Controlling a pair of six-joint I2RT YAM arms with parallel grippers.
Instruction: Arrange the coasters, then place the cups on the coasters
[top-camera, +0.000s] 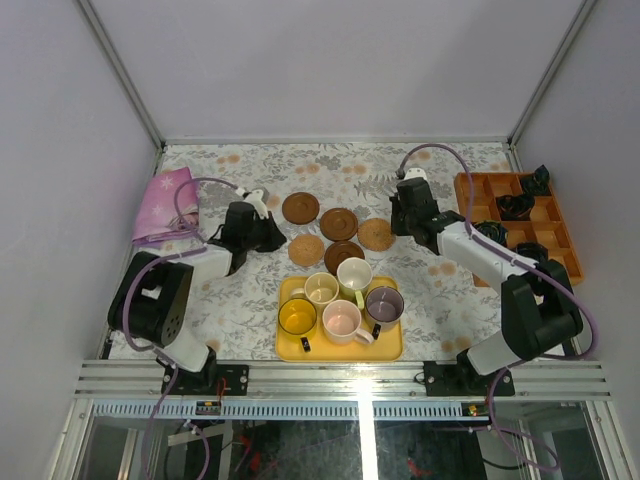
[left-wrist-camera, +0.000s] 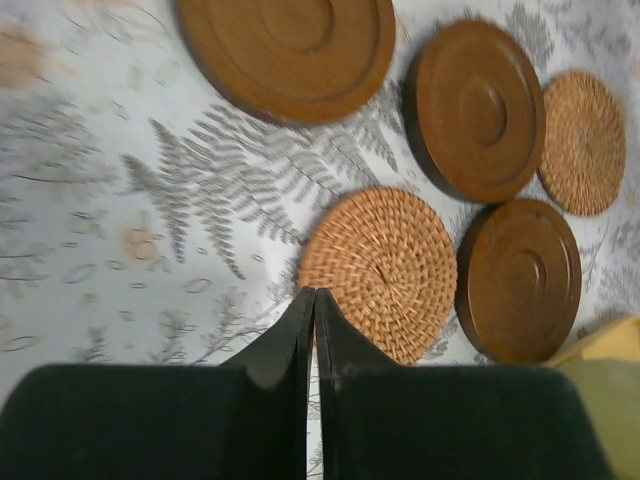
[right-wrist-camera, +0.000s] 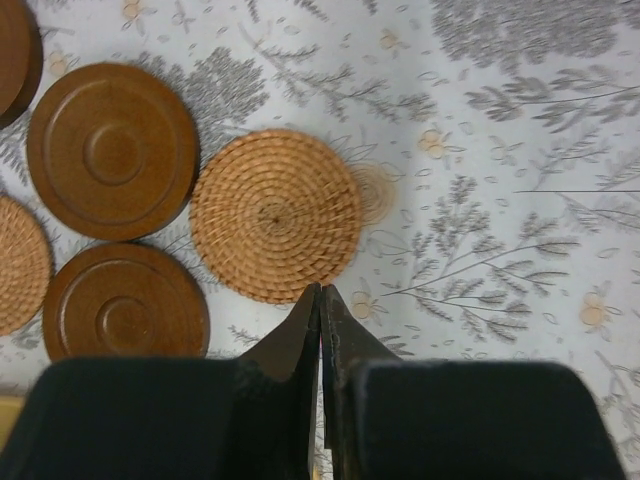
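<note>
Floral-printed surface (top-camera: 430, 290) carries, nearest, a flat yellow rectangular tray (top-camera: 390, 349) crowded with five small handled mugs (top-camera: 342, 320). Just beyond lie five thin round coasters (top-camera: 338, 224), three dark brown and two tan woven, bunched close. The left gripper (left-wrist-camera: 313, 295) and right gripper (right-wrist-camera: 320, 290) flank them, fully closed and empty. An orange compartment box (top-camera: 556, 236) sits far right.

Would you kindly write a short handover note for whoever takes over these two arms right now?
Left gripper: shut, empty, tips at the edge of one woven coaster.
Right gripper: shut, empty, tips at the edge of the other woven coaster.
Coasters: both woven ones and three dark brown coasters lie bunched together mid-table.
Cups: all five cups stand on the yellow tray, none on a coaster.
Done: nothing visibly finished.
Left: arrange the coasters, then set one cup on each.
</note>
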